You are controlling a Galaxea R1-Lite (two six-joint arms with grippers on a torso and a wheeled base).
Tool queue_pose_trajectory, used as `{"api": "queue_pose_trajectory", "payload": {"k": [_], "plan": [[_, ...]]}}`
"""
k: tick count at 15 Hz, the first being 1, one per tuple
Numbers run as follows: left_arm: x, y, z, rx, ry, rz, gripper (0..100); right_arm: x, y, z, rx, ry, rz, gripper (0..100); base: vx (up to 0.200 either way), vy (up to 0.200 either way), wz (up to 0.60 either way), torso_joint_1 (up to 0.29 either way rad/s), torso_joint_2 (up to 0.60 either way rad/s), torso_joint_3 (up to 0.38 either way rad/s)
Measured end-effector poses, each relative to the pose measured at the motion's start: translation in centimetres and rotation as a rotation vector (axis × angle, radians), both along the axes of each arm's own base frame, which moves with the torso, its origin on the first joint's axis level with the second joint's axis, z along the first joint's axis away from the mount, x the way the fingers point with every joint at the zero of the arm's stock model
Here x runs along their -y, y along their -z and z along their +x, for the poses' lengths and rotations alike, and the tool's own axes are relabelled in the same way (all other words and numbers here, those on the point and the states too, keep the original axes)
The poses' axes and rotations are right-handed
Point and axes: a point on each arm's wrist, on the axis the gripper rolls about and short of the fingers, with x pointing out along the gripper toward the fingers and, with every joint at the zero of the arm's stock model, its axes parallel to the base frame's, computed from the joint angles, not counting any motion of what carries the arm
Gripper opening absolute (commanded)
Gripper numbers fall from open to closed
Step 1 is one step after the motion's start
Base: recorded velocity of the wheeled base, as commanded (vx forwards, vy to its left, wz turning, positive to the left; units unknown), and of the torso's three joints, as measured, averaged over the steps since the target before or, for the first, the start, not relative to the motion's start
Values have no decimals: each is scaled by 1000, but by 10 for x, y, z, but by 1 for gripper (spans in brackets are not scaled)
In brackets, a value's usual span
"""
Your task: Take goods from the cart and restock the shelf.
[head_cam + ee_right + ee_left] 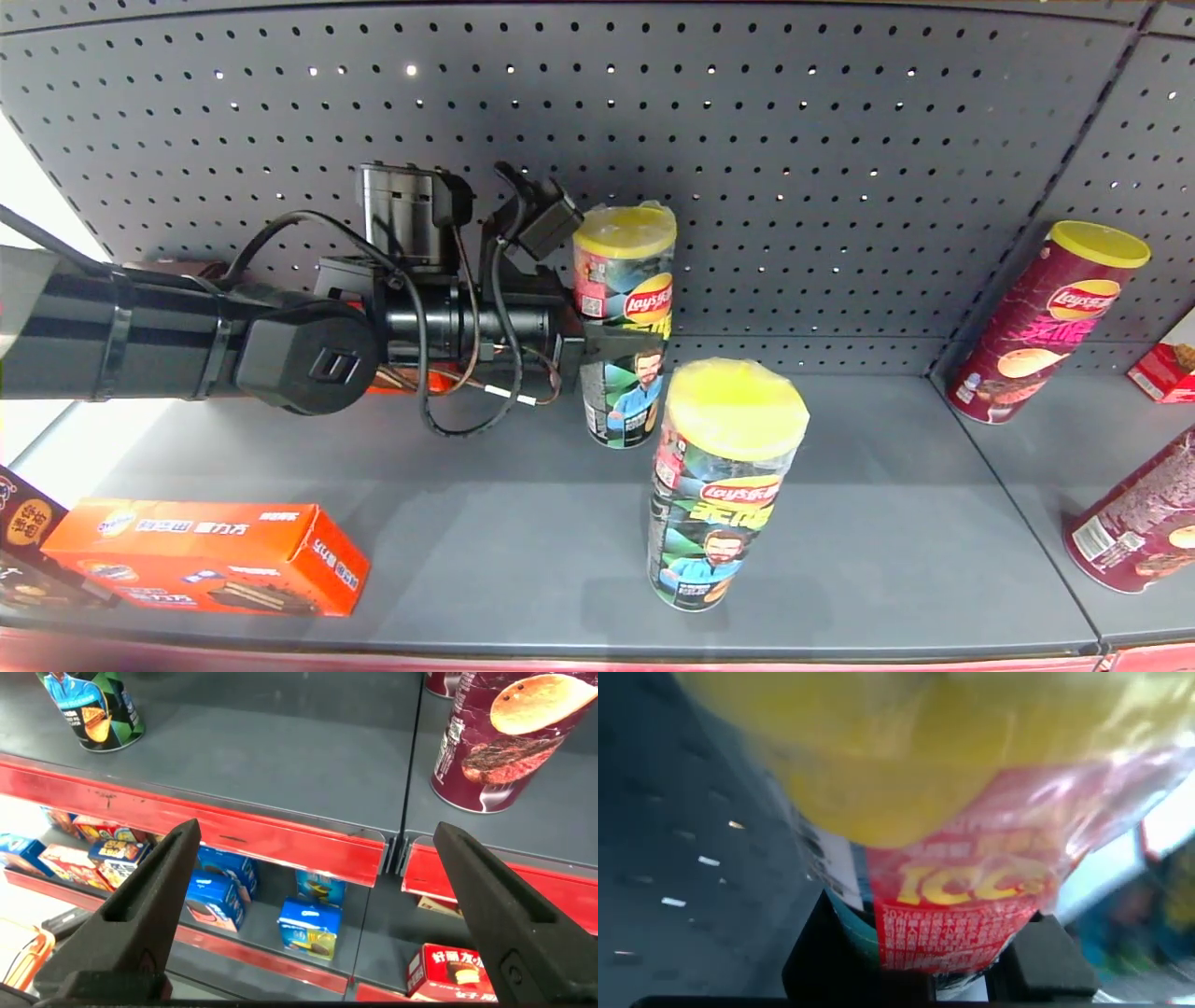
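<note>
A chip can (627, 271) with a yellow lid and a green and black label stands upright near the back of the grey shelf (467, 504). My left gripper (616, 347) is shut on its middle. Whether the can's base touches the shelf I cannot tell. In the left wrist view the can (971, 905) sits between the two black fingers (822, 961) of the left gripper (934, 975). A second matching can (724, 485) stands in front, to the right. My right gripper (316, 840) hangs open and empty in front of the shelf's red front edge (234, 826).
Two maroon chip cans (1046, 322) (1134, 518) stand on the neighbouring shelf section to the right, beside a red box (1162, 369). An orange box (205, 555) lies at the front left. Lower shelves hold blue boxes (213, 896). The perforated back panel (794, 140) stands close behind the held can.
</note>
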Motion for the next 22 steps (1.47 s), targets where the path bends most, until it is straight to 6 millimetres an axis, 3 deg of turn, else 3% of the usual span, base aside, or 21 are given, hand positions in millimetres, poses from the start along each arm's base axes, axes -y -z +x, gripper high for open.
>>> {"api": "queue_pose_trajectory", "payload": {"k": [6,15,16,22], "plan": [[4,2,6,11,14,5,0,0,0,0,0,0,0,100,0,0,0,0,0,0],[11,25,17,47,38,50,0,0,0,0,0,0,0,100,0,0,0,0,0,0],[11,26,18,47,41,50,100,0,0,0,-1,0,0,100,0,0,0,0,0,0],[6,34,14,-6,34,64,100,0,0,0,0,1,0,100,0,0,0,0,0,0]]}}
